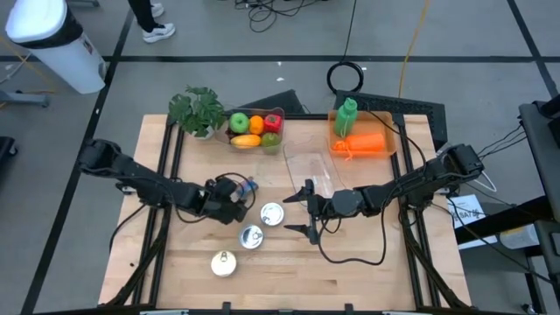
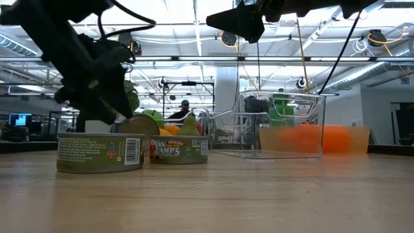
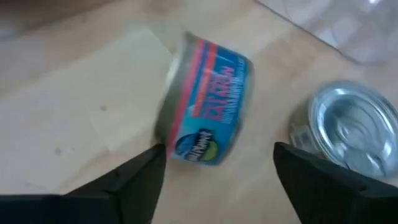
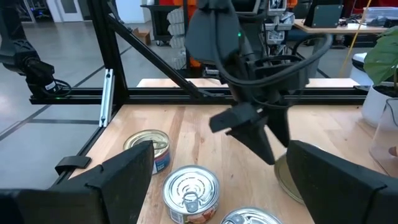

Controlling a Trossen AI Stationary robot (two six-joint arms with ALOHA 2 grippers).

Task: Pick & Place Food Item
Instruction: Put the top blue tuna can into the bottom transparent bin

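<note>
A can with a blue and red label (image 3: 208, 109) lies tipped on the wooden table (image 1: 350, 262), just beyond my left gripper (image 3: 214, 171). That gripper is open, one finger on either side of the can's near edge, and I cannot tell whether a finger touches it. In the high view the blue can (image 1: 249, 185) sits at the left gripper (image 1: 236, 196). Silver-topped cans (image 1: 272, 213) (image 1: 252, 236) (image 1: 224, 262) stand nearby on their bases. My right gripper (image 1: 306, 210) hovers open above the table's middle with nothing between its fingers.
A clear plastic container (image 1: 311, 171) stands behind the right gripper. At the far edge are a tray of fruit (image 1: 255, 129), a potted plant (image 1: 199, 109) and an orange bin with a green bottle (image 1: 359, 136). Bare wood lies along the near edge.
</note>
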